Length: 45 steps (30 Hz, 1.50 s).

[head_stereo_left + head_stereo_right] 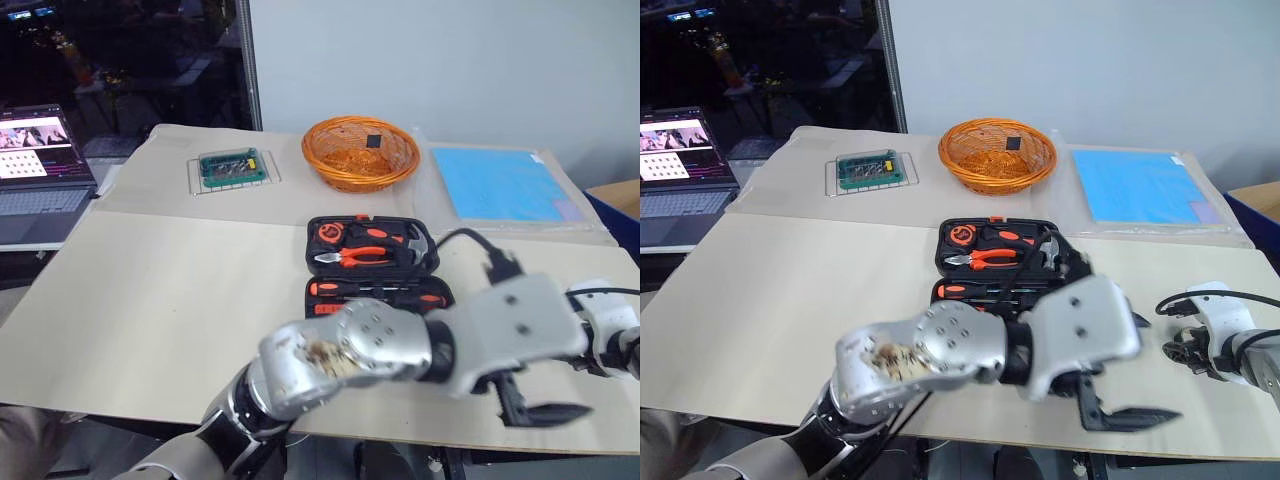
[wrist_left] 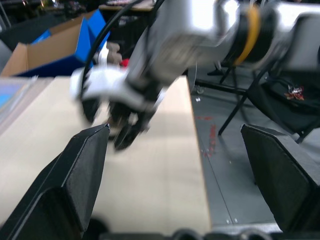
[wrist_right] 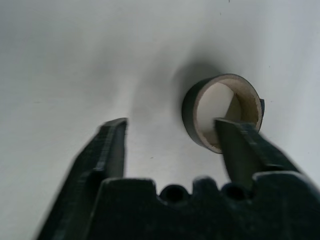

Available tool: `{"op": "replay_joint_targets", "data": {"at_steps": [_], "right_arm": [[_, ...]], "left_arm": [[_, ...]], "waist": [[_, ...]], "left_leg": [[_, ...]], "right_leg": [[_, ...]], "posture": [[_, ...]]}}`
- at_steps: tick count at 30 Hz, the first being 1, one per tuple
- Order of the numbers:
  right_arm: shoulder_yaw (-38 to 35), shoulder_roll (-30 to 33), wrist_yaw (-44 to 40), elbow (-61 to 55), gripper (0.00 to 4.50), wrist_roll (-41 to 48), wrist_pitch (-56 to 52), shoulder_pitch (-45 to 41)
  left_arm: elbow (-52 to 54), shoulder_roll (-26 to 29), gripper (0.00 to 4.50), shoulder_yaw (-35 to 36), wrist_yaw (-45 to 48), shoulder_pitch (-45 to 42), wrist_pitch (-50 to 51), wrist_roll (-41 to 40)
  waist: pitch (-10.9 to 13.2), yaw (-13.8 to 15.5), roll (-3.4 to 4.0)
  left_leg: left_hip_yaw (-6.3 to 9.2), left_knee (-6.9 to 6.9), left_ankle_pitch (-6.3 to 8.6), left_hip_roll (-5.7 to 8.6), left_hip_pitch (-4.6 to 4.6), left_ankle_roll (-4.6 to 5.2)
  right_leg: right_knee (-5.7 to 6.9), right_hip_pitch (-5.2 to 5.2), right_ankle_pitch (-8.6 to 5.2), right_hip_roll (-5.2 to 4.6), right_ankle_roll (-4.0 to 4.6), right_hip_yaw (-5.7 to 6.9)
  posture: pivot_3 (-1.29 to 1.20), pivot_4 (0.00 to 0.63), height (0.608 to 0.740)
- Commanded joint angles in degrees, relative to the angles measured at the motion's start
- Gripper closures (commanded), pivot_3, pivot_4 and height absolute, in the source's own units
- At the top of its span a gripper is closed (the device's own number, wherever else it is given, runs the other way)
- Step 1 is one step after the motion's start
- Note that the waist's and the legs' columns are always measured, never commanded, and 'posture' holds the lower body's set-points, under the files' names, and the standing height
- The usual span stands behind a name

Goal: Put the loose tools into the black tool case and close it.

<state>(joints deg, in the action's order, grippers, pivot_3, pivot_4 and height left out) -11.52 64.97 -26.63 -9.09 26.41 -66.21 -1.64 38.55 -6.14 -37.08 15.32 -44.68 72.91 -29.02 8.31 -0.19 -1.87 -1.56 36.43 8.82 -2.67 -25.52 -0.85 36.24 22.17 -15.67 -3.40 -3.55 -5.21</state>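
Table's near right: right hand [image 3: 170, 145] half open straddling tape ring [image 3: 223, 111], nothing gripped yet; left hand [image 2: 175, 170] wide open, empty.

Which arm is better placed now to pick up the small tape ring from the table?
Probably the right. The right gripper hangs just over the tape ring, one finger at the ring's opening. The left gripper is wide open over the table's near edge, with no tool between its fingers.
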Motion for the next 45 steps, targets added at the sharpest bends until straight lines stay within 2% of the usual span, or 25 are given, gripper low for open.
{"op": "replay_joint_targets", "data": {"at_steps": [1,3,5,6,7,8,9,10,12,14,16,18,21,23,27,31,34,38,40,43,45], "right_arm": [[0.99,-0.22,-1.52,2.35,3.09,-2.91,4.14,-2.37],[1.12,-1.17,-2.11,3.06,3.89,-3.48,5.67,-3.3],[1.29,-1.35,-2.68,2.53,4.46,-4.21,6.19,-3.65],[1.13,-1.44,-2.95,2.1,4.46,-4.42,6.49,-3.59],[0.36,-1.57,-3.25,1.24,4.46,-4.39,6.68,-3.15],[-0.3,-1.76,-3.38,0.6,4.46,-4.42,6.99,-2.82],[-0.68,-1.81,-3.62,-0.01,4.46,-4.37,6.99,-2.54],[-0.78,-1.8,-3.82,-0.5,4.46,-4.48,7.11,-2.31],[-0.72,-1.89,-3.9,-0.92,4.46,-4.78,7.11,-2.2],[-0.74,-2.24,-3.91,-1.17,4.46,-4.98,7.19,-2.42],[-0.83,-2.54,-4.05,-1.63,4.46,-5.23,7.16,-2.64],[-1.31,-2.9,-4.38,-2.74,4.46,-5.24,7.34,-2.45],[-3.68,-3.32,-6.28,-7.35,4.46,-4.25,9.5,-0.7],[-5.99,-3.88,-9.02,-11.62,4.46,-2.64,11.48,0.41],[-7.71,-2.71,-15.93,-23.53,4.46,5.07,9.33,-1.27],[-0.57,-0.79,-18.22,-30.41,4.46,8.23,7.57,-7.31],[7.27,1.29,-18.78,-32.58,4.46,5.96,8.06,-11.02],[17.22,0.86,-17.77,-31.89,4.46,2.23,8.05,-15.48],[20.04,1.89,-17.55,-30.62,4.46,-0.45,8.49,-15.77],[20.23,2.41,-17.85,-29.44,4.46,-1.28,7.66,-15.33],[20.48,2.94,-18.59,-29.05,4.46,-1.82,7.74,-14.73]], "left_arm": [[-1.81,-12.32,0.0,-5.56,-8.9,0.82,2.54,2.67],[-3.78,-16.18,0.0,-8.76,-13.76,1.53,3.62,3.82],[-6.18,-20.04,0.0,-10.54,-18.95,3.37,3.78,4.67],[-5.63,-19.29,0.0,-8.84,-19.37,3.14,4.23,4.26],[-6.1,-4.23,0.0,4.94,-8.58,0.82,0.92,-1.42],[-6.88,7.83,0.0,16.45,0.33,-0.39,-1.75,-6.36],[-8.28,17.48,0.0,24.78,7.9,-0.41,-4.72,-9.34],[-9.79,23.76,0.0,29.17,13.47,0.37,-7.47,-10.77],[-12.63,29.04,0.0,30.98,19.29,2.32,-11.75,-11.43],[-15.88,32.48,0.0,32.8,24.67,3.86,-15.39,-12.13],[-18.34,34.97,0.0,33.74,30.09,5.33,-19.05,-11.55],[-20.38,37.65,0.0,34.92,36.19,7.11,-22.54,-11.75],[-21.56,41.38,0.0,34.67,43.5,10.72,-27.95,-11.02],[-22.23,41.46,0.0,35.45,46.55,13.21,-30.44,-12.27],[-22.15,44.58,0.0,35.05,55.43,19.77,-41.52,-8.53],[-20.91,46.96,0.0,35.67,60.33,25.25,-45.9,-8.43],[-20.18,48.11,0.0,35.66,62.18,28.06,-48.33,-8.01],[-20.5,48.42,0.0,35.98,62.52,30.23,-50.81,-7.13],[-20.68,47.93,0.0,36.02,61.69,30.37,-51.24,-6.9],[-20.51,48.15,0.0,35.89,61.74,31.29,-51.77,-6.81],[-20.4,48.17,0.0,35.71,61.55,31.55,-51.98,-6.73]], "waist": [[0.03,-0.23,0.1],[0.03,-0.57,0.13],[0.04,-0.66,0.2],[0.04,-0.67,0.21],[0.05,-0.72,0.22],[0.06,-0.83,0.27],[0.01,-1.21,0.45],[-0.04,-1.71,0.56],[0.01,-2.51,0.6],[0.0,-2.27,0.62],[0.02,-1.69,0.59],[0.12,-1.26,0.41],[0.23,-0.7,0.23],[0.24,-0.51,0.25],[0.29,-0.66,0.19],[0.39,-1.3,0.13],[0.45,-1.04,0.02],[0.5,-0.51,-0.05],[0.51,-0.4,-0.07],[0.51,-0.52,-0.07],[0.51,-0.54,-0.08]], "left_leg": [[0.0,0.0,-0.03,0.06,0.0,0.05],[0.01,0.0,-0.09,0.17,0.04,0.15],[0.03,0.02,-0.11,0.24,0.07,0.17],[0.03,0.04,-0.11,0.27,0.08,0.18],[0.03,0.08,-0.12,0.27,0.09,0.19],[0.03,0.12,-0.12,0.28,0.09,0.19],[0.01,0.14,-0.12,0.29,0.09,0.19],[0.01,0.13,-0.12,0.26,0.17,0.18],[0.23,-0.22,-0.13,0.25,0.61,0.18],[0.55,-0.4,-0.14,0.46,0.86,0.18],[0.64,-0.34,-0.14,0.79,0.65,0.18],[0.68,-0.15,-0.13,0.85,0.2,0.18],[0.74,-0.17,-0.11,0.86,-0.04,0.21],[0.78,-0.26,-0.1,0.86,-0.04,0.22],[0.85,-0.32,-0.1,0.79,0.04,0.22],[0.81,-0.31,-0.1,0.66,0.24,0.21],[0.72,-0.29,-0.09,0.56,0.25,0.2],[0.47,-0.23,-0.09,0.33,0.18,0.19],[0.3,-0.23,-0.09,0.21,0.16,0.2],[0.14,-0.24,-0.1,0.17,-0.08,0.21],[0.1,-0.25,-0.1,0.19,-0.12,0.22]], "right_leg": [[0.02,0.01,0.01,0.0,-0.02,-0.09],[0.1,0.02,0.0,0.0,-0.09,-0.27],[0.15,0.0,-0.01,0.0,-0.09,-0.36],[0.19,0.01,-0.01,-0.01,-0.1,-0.39],[0.26,0.02,-0.02,-0.01,-0.12,-0.4],[0.42,0.06,-0.06,-0.01,-0.14,-0.42],[0.56,0.14,-0.12,-0.01,-0.06,-0.43],[0.7,0.22,-0.23,0.05,0.17,-0.44],[0.89,0.22,-0.23,0.22,0.52,-0.48],[0.85,0.03,-0.25,0.19,0.46,-0.46],[0.75,-0.03,-0.26,-0.04,-0.03,-0.47],[0.56,0.1,-0.24,-0.05,-0.13,-0.51],[0.47,0.24,-0.05,-0.05,0.15,-0.5],[0.49,0.25,-0.08,-0.05,0.2,-0.46],[0.56,0.22,-0.11,0.0,0.24,-0.38],[0.56,0.17,-0.23,0.02,0.18,-0.36],[0.54,0.15,-0.37,-0.05,0.49,-0.3],[0.48,0.22,-0.29,-0.19,0.64,-0.3],[0.44,0.23,-0.24,-0.18,0.73,-0.29],[0.48,0.52,-0.15,-0.16,0.86,-0.33],[0.53,0.6,0.03,-0.08,0.54,-0.34]], "posture": [[0.0,0.15,0.74],[0.0,0.15,0.74],[0.0,0.15,0.74],[0.0,0.15,0.74],[0.0,0.15,0.74],[0.0,0.15,0.74],[0.0,0.15,0.74],[0.0,0.15,0.74],[0.0,0.15,0.74],[0.0,0.15,0.74],[0.0,0.15,0.74],[0.0,0.15,0.74],[0.0,0.15,0.74],[0.0,0.15,0.74],[0.0,0.15,0.74],[0.0,0.15,0.74],[0.0,0.15,0.74],[0.0,0.15,0.74],[0.0,0.15,0.74],[0.0,0.15,0.74],[0.0,0.15,0.74]]}}
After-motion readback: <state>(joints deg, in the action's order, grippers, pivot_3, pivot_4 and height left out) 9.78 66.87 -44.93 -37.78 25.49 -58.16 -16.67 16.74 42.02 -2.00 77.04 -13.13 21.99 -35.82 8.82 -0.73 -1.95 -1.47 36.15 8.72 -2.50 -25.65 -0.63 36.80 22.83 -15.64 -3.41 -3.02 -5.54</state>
